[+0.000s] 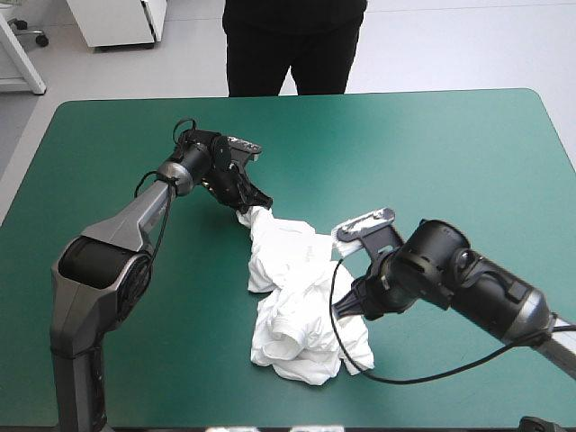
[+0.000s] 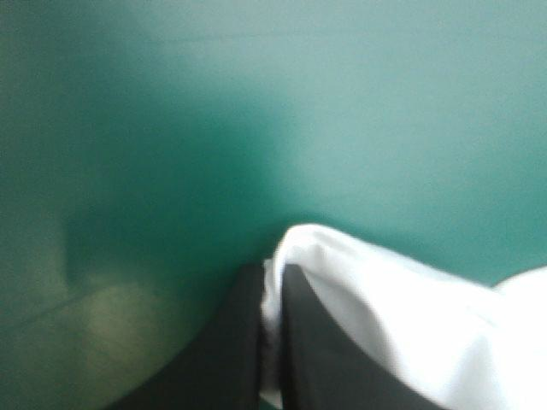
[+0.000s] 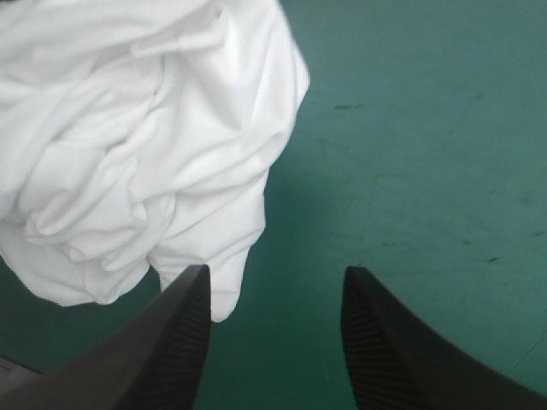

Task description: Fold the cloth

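1. The T-shirt lies as a crumpled white heap on the teal-green cover, a little toward 6 o'clock from the table's middle in the high view; a narrow tail of cloth runs out from the heap toward 11 o'clock.
2. The left gripper sits at the end of that tail, at 11 o'clock from the heap, and pinches the fabric; in its wrist view the two black fingers stand all but together with a thin white fold between them, and more cloth spills along the outer side of one finger.
3. Ahead of the left gripper's tips there is only bare cover.
4. The right gripper is at about 3 o'clock from the heap in the high view, over the heap's edge; its fingers stand wide apart and hold nothing.
5. In the right wrist view the bundle lies ahead of the gripper and off to one side; a lobe of cloth shows just beside one fingertip, though whether they touch cannot be told; the gap between the fingers shows bare cover.
6. The heap is thickest and most rumpled at its 6 o'clock end; toward 12 o'clock it lies flatter.
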{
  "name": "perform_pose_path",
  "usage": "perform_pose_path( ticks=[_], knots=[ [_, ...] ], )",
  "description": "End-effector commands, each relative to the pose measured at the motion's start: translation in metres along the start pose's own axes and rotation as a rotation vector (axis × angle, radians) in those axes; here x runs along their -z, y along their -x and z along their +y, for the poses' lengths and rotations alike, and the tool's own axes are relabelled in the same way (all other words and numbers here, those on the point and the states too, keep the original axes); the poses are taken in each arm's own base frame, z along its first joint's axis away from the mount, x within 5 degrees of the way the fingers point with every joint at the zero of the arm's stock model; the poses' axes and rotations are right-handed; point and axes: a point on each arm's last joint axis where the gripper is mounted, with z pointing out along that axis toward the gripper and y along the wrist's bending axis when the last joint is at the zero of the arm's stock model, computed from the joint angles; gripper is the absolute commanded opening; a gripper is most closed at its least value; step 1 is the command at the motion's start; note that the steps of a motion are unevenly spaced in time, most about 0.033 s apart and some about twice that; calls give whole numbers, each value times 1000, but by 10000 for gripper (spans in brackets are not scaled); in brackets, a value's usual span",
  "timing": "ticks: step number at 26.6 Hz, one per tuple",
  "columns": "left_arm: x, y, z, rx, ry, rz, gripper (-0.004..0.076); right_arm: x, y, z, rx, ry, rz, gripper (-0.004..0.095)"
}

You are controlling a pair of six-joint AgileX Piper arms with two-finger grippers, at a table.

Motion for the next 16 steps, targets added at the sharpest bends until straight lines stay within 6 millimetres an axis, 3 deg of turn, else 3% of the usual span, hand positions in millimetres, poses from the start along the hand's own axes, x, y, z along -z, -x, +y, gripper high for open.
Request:
perform_pose_path(
  ticks=[1, 7, 16],
  knots=[
    [19, 2, 0, -15, 17, -33, -9, -12, -11, 9, -17, 2, -10, 461],
    [19, 3, 0, -15, 18, -39, -9, -44, -29, 9, -23, 8, 24, 461],
    [19, 3, 0, -15, 19, -42, -9, -76, -52, 23, -70, 132, 72, 461]
  ],
)
